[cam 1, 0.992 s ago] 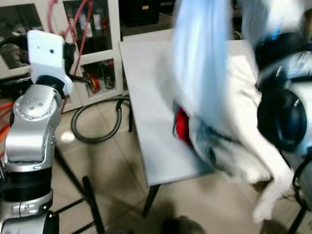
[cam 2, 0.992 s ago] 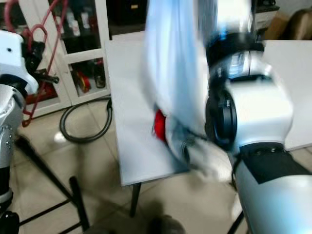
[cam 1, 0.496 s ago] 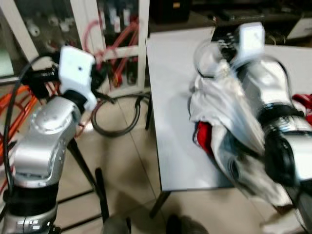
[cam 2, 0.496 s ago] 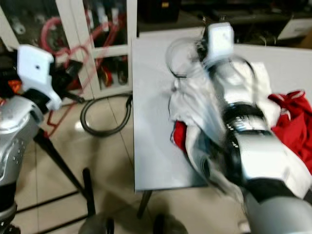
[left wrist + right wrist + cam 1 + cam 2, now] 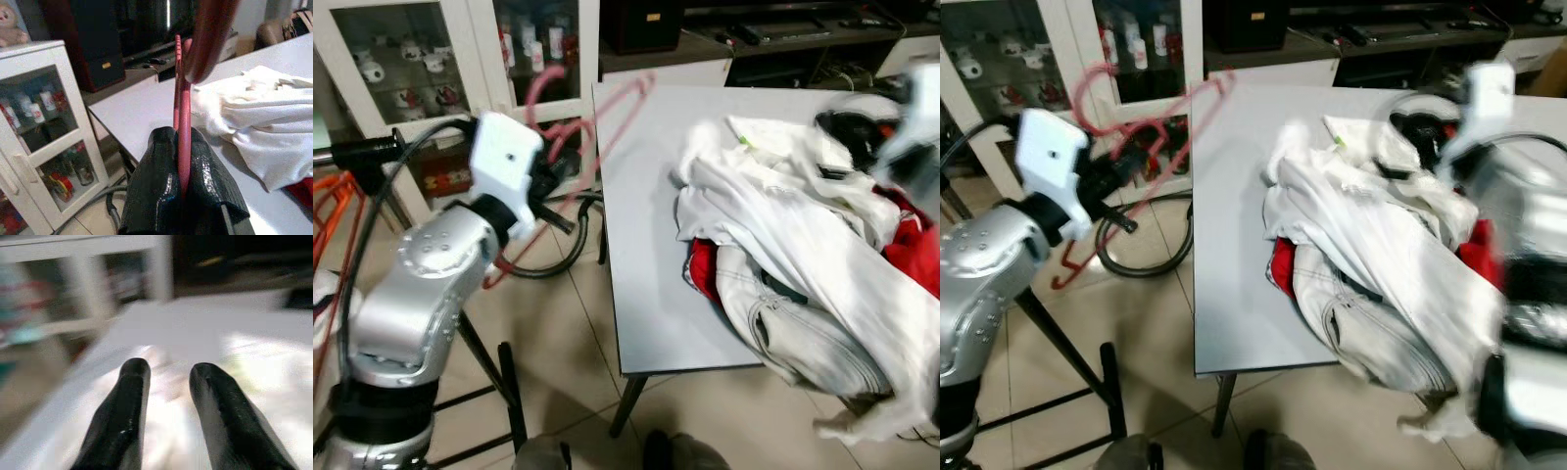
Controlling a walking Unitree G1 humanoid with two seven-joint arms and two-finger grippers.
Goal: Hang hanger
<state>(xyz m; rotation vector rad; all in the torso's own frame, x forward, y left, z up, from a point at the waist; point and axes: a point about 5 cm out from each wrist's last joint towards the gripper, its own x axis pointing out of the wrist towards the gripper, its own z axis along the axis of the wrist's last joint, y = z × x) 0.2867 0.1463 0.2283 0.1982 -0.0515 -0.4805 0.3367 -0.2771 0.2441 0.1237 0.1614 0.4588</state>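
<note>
Left wrist view gives you the left gripper (image 5: 183,161) clamped tight on the red hanger (image 5: 184,122), held up off the left edge of the grey table (image 5: 641,294). Your right gripper (image 5: 168,382), fingers parted and empty, hovers over the heap of white clothes (image 5: 783,245) on that table.

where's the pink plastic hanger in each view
Left eye view: pink plastic hanger left of centre, beside the grey table edge.
Right eye view: upper left, same table edge.
Left wrist view: clamped edge-on in the left gripper, centre.
Right wrist view: I can't make it out.
Shared landmark: the white glass-door cabinet.
</note>
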